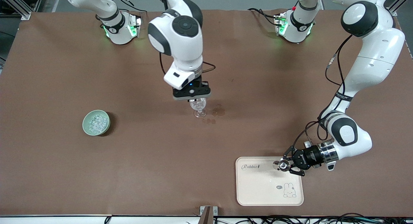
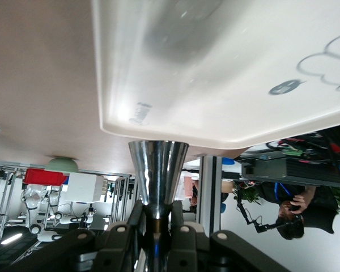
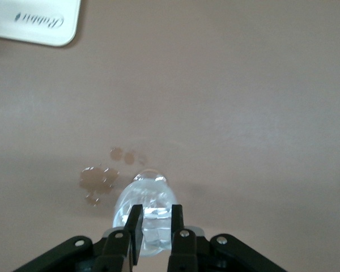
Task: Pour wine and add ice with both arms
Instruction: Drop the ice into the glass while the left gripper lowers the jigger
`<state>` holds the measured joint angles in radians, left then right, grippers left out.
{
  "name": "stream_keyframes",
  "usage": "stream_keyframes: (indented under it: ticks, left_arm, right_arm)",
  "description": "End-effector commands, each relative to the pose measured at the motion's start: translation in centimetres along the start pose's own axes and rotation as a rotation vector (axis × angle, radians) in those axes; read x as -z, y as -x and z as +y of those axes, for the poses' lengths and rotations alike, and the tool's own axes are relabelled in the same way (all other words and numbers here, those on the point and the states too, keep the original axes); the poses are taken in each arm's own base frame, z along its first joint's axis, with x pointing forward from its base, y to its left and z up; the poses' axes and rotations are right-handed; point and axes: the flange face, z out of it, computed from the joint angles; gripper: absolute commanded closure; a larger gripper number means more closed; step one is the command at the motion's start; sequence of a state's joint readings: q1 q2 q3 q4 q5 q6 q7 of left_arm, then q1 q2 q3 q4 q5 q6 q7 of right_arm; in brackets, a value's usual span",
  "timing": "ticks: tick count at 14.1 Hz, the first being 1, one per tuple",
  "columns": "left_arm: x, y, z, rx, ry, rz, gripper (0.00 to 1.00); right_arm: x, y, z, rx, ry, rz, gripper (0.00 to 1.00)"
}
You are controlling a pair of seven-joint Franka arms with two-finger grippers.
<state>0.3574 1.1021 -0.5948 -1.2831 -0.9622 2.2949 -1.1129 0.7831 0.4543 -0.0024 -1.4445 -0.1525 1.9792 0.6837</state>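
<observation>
On the brown desk (image 1: 64,172), the right arm's black two-finger claw (image 1: 193,95) hangs directly over a clear stemmed wine glass (image 1: 198,107) that stands upright near the middle of the surface; in the right wrist view its two fingers (image 3: 135,229) sit close together just above the glass bowl (image 3: 144,212), with a clear, glassy piece between them that may be ice, though that cannot be told for certain. Beside the glass foot, toward the left arm's end, lie a few dark wet spots (image 1: 218,111). The ice (image 1: 97,121), small glittering whitish bits, fills a pale green round bowl (image 1: 96,122) well apart from the glass, toward the right arm's end. The left arm's claw (image 1: 289,165) lies low and sideways over the cream rectangular tray with a rabbit drawing (image 1: 258,188), clamped on a shiny metal flared cup (image 1: 281,165), seen in the left wrist view as a cone (image 2: 158,177) pinched between the fingers.
</observation>
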Motion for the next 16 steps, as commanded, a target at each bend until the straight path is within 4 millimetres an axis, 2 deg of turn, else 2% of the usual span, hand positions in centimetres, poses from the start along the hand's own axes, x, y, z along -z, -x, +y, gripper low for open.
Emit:
stream_keyframes:
  ticks: [1,6,7,9,11,14,15,16]
  left_arm:
    - [-1.2,-2.4,1.2,-0.023,0.042,-0.049,0.99]
    - [-1.9,-4.0,1.0,-0.037,0.080,-0.050,0.97]
    - [-1.8,-4.0,1.1,-0.040,0.085,-0.047,0.96]
    - [-1.9,-4.2,1.0,-0.038,0.086,-0.046,0.93]
    - [-1.9,-4.5,1.0,-0.035,0.092,-0.041,0.86]
    - [-1.9,-4.8,1.0,-0.037,0.092,-0.038,0.67]
    - [-2.0,-4.8,0.9,-0.036,0.091,-0.038,0.62]
    - [-2.0,-5.2,0.9,-0.030,0.089,-0.037,0.58]
  right_arm:
    - [-0.3,1.0,-1.5,0.004,0.022,0.003,0.96]
    - [-2.1,1.6,-1.4,0.016,0.046,-0.018,0.91]
    - [-2.0,1.6,-1.4,0.015,0.044,-0.016,0.90]
    - [-2.1,1.6,-1.4,0.015,0.044,-0.018,0.82]
    - [-2.1,1.6,-1.4,0.017,0.045,-0.017,0.62]
    - [-2.2,1.6,-1.3,0.014,0.045,-0.017,0.09]
    - [-2.0,1.5,-1.3,0.014,0.044,-0.016,0.00]
    - [-2.1,1.4,-1.1,0.010,0.045,-0.016,0.00]
